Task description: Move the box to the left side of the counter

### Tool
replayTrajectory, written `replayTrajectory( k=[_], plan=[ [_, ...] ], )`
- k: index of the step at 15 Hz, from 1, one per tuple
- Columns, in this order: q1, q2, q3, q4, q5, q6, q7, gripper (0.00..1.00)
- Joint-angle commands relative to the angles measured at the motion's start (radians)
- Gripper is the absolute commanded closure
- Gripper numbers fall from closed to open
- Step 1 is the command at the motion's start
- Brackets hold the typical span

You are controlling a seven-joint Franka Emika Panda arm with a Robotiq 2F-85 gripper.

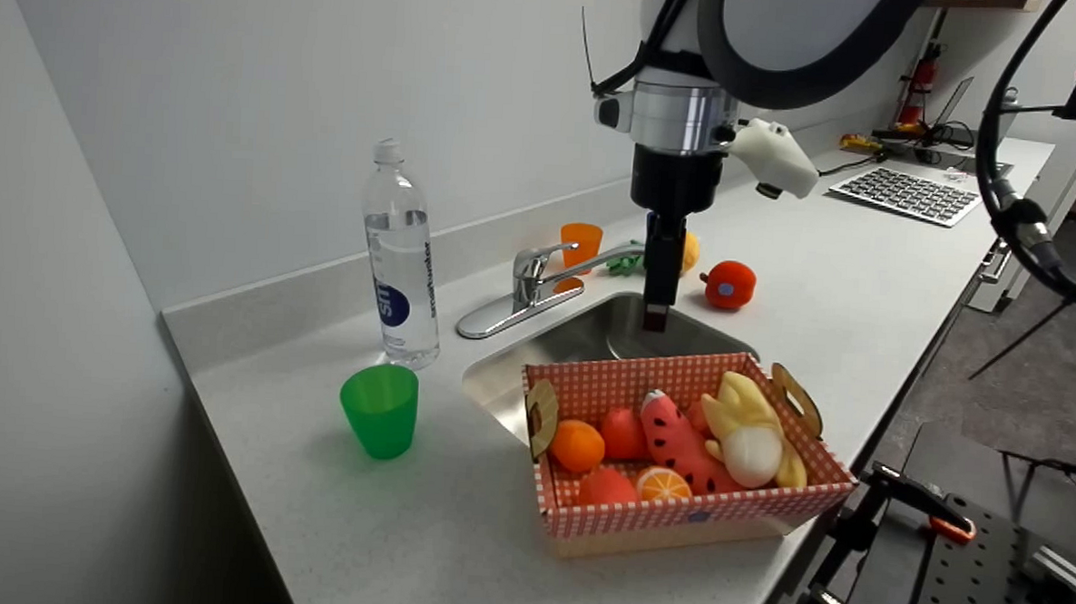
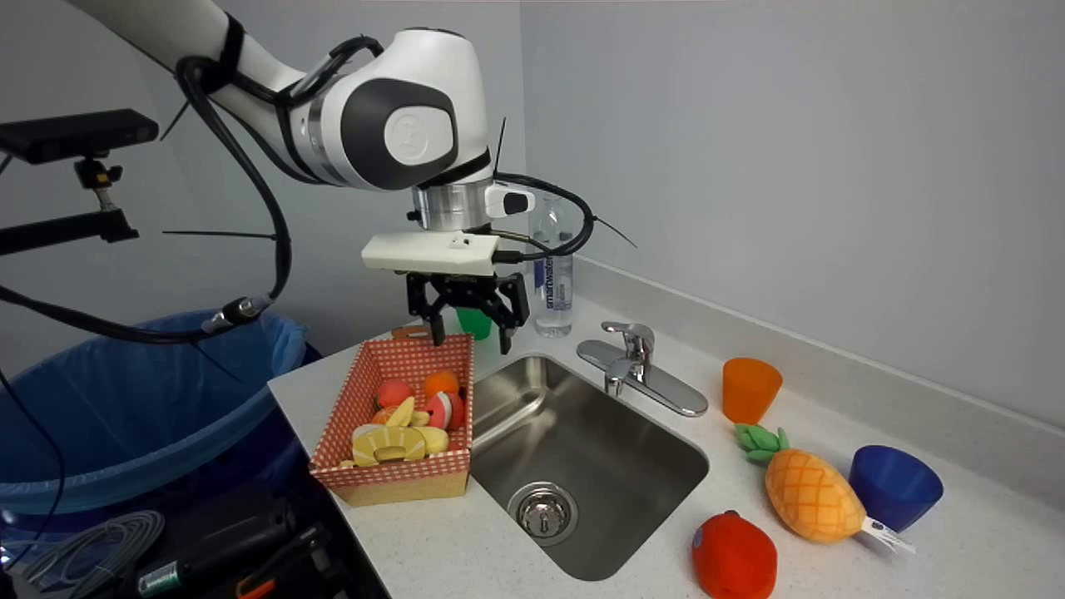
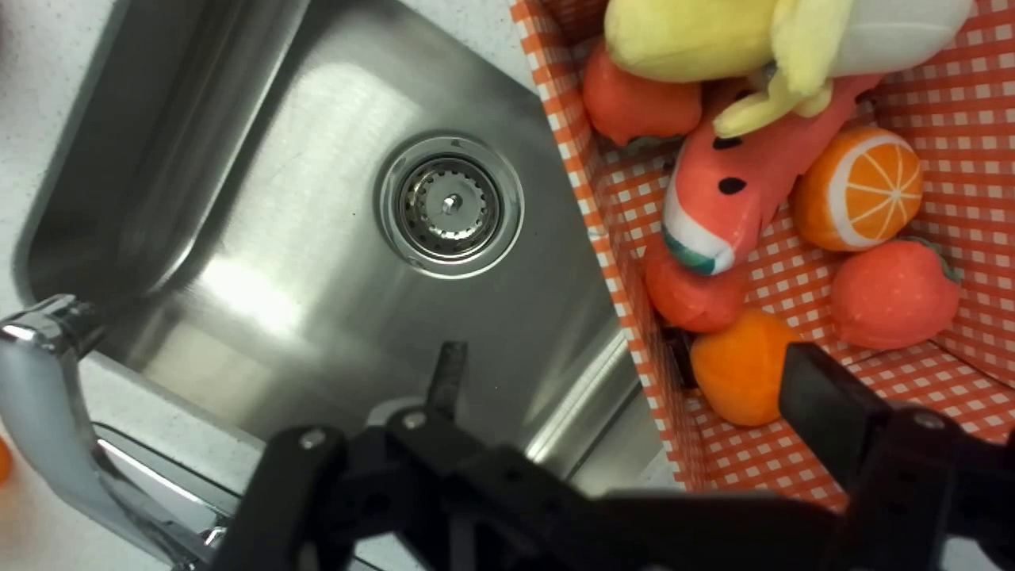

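Observation:
The box (image 1: 674, 524) is red-and-white checked and holds several plush fruits. It stands on the counter (image 1: 419, 524) beside the sink. It also shows in an exterior view (image 2: 399, 484), close to the counter's edge, and in the wrist view (image 3: 587, 210) on the right. My gripper (image 2: 471, 341) is open and empty, with its fingers pointing down above the box's sink-side wall. In the wrist view the gripper's fingers (image 3: 630, 369) lie on either side of that wall, one over the sink and one over the box's inside. I see no contact with the box.
The sink (image 2: 582, 466) and faucet (image 2: 636, 349) are beside the box. A water bottle (image 1: 403, 269) and green cup (image 1: 383, 413) stand near the wall corner. An orange cup (image 2: 749, 389), blue cup (image 2: 894, 487), plush pineapple (image 2: 811, 495) and red plush (image 2: 734, 553) lie beyond the sink.

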Motion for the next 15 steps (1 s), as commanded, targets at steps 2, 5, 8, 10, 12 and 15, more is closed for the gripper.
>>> replayTrajectory(
  k=[2, 5, 8, 10, 12, 15],
  plan=[
    [0.011, 0.051, -0.002, 0.008, 0.015, 0.037, -0.063, 0.00],
    [0.011, 0.121, 0.005, 0.027, -0.005, 0.088, -0.107, 0.00],
    [0.007, 0.204, 0.019, 0.060, -0.035, 0.147, -0.129, 0.00],
    [0.007, 0.262, 0.035, 0.096, -0.040, 0.180, -0.139, 0.00],
    [0.008, 0.311, 0.057, 0.133, -0.036, 0.198, -0.153, 0.00],
    [0.008, 0.371, 0.098, 0.188, -0.028, 0.207, -0.161, 0.26]
  ],
)
